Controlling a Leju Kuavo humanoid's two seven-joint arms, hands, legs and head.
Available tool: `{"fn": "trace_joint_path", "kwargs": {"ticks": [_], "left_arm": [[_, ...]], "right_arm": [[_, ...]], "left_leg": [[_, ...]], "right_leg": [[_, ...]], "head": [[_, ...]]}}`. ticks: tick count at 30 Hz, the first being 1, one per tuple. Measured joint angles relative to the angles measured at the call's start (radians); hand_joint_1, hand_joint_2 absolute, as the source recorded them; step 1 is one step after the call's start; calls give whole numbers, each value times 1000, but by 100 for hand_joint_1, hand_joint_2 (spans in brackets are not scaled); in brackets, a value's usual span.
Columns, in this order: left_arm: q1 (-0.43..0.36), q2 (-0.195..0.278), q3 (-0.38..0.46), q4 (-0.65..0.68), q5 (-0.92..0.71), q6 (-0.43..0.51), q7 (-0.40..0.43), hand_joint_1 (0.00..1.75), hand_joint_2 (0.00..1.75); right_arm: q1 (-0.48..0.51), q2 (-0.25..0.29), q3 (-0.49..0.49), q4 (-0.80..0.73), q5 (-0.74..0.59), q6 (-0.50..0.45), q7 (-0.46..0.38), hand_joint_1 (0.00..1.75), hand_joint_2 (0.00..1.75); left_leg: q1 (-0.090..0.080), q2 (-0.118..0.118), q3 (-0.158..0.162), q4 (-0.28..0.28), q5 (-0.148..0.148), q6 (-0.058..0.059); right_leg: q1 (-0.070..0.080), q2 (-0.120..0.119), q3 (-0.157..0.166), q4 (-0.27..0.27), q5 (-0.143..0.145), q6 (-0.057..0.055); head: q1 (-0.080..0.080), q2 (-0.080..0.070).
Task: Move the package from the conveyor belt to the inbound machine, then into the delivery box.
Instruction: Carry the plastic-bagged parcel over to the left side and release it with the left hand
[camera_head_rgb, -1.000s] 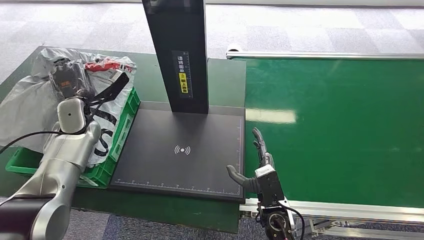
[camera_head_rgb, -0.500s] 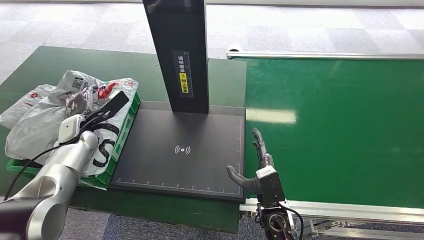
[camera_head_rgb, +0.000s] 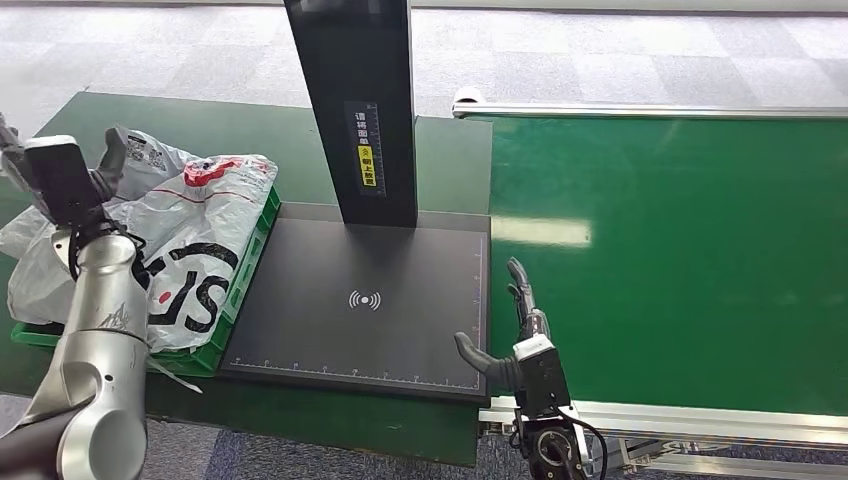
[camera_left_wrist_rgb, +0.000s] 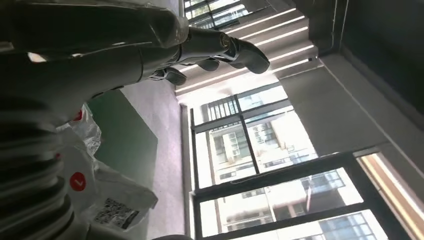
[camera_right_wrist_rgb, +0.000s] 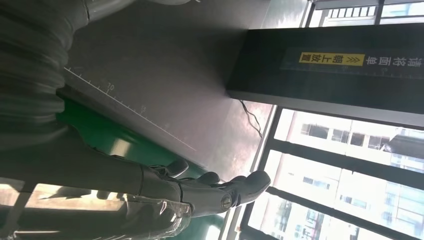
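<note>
Head view: white plastic mail package with red and black print (camera_head_rgb: 190, 250) lies in the green slatted delivery box (camera_head_rgb: 245, 268) at left of frame, beside the flat black inbound machine plate (camera_head_rgb: 360, 300) and its dark upright column (camera_head_rgb: 355, 110). The green conveyor belt (camera_head_rgb: 680, 260) fills the right. Left hand (camera_head_rgb: 60, 170), raised at upper left above the package, holds nothing; the left wrist view shows its fingers (camera_left_wrist_rgb: 220, 47) extended and apart. Right hand (camera_head_rgb: 510, 330), at lower centre over the plate's edge, is empty, fingers (camera_right_wrist_rgb: 225, 192) apart.
</note>
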Motion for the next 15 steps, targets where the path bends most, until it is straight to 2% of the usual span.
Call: {"fn": "trace_joint_path", "kwargs": {"ticks": [3,6,10,15], "left_arm": [[59,-24,-33,-160,142,-30,-3,0,175],[149,-45,-90,-314,264,-132,19,0,175],[320,-75,-189,-491,399,-317,32,0,175],[563,-121,-318,-599,463,-379,1,0,175]], "right_arm": [[-5,3,-1,0,0,-4,0,0,175],[-11,3,-3,0,1,-6,1,0,175],[-15,4,-11,3,5,-6,3,0,175],[-15,3,-21,16,7,2,20,0,175]], "left_leg": [[0,0,0,0,0,0],[0,0,0,0,0,0],[-1,1,0,0,-1,0],[-1,2,0,0,-4,1]], "right_leg": [[0,0,0,0,0,0],[0,0,0,0,0,0],[-1,0,0,0,0,0],[-1,2,0,-1,-1,1]], "head": [[0,0],[0,0],[0,0],[0,0]]}}
